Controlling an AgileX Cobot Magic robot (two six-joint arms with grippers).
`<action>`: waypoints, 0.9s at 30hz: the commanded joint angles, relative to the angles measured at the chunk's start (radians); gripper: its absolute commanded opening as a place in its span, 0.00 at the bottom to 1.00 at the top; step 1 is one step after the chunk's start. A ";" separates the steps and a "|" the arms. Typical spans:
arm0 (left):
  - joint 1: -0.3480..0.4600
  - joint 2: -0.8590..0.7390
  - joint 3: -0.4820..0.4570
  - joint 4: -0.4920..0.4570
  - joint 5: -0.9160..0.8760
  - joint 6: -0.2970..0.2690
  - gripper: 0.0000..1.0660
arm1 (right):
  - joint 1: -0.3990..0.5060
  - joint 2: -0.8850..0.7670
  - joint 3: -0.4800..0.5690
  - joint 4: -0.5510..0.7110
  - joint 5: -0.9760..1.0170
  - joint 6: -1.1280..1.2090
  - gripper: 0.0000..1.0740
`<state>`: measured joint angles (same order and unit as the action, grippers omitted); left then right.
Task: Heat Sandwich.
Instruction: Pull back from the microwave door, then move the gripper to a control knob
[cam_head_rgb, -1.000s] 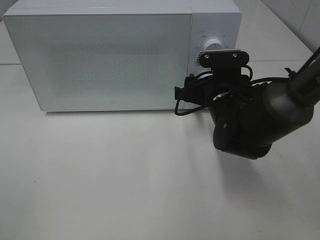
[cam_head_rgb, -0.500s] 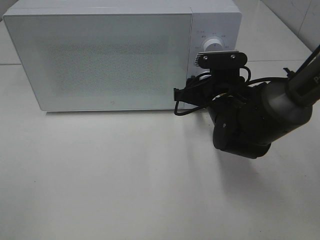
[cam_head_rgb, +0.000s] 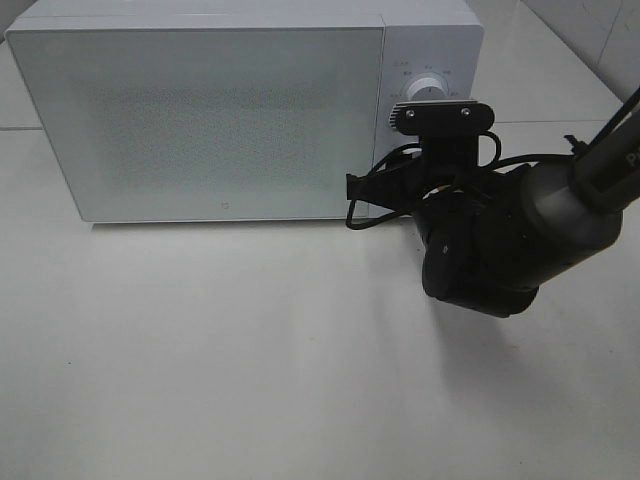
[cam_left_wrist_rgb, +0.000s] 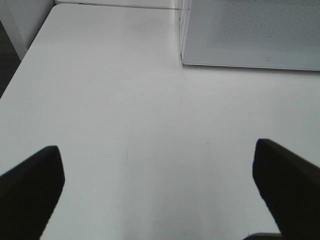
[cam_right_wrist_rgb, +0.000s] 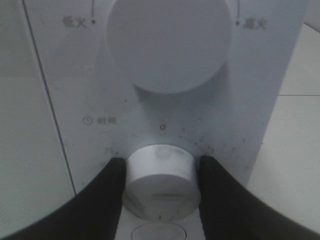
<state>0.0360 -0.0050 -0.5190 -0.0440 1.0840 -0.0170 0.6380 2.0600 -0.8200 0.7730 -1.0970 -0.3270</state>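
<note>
White desk: the left gripper hangs wide open above its surface towards the left edge. A white microwave, door closed, stands along the far edge. The right gripper pinches the lower dial on the control panel, under the larger dial. Where the sandwich sits cannot be told.

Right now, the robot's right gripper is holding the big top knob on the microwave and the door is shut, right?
No. The right gripper holds the smaller lower knob, not the big top knob; the right wrist view shows it. The microwave door is shut.
</note>
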 joint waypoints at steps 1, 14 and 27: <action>-0.001 -0.023 0.002 0.001 -0.014 0.001 0.92 | 0.004 -0.007 -0.010 -0.018 -0.007 0.001 0.01; -0.001 -0.023 0.002 0.001 -0.014 0.001 0.92 | 0.001 -0.007 -0.011 -0.034 -0.043 0.365 0.04; -0.001 -0.023 0.002 0.001 -0.014 0.001 0.92 | 0.001 0.005 -0.011 -0.047 -0.057 0.910 0.04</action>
<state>0.0360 -0.0050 -0.5190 -0.0440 1.0840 -0.0170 0.6390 2.0660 -0.8120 0.7630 -1.1220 0.4800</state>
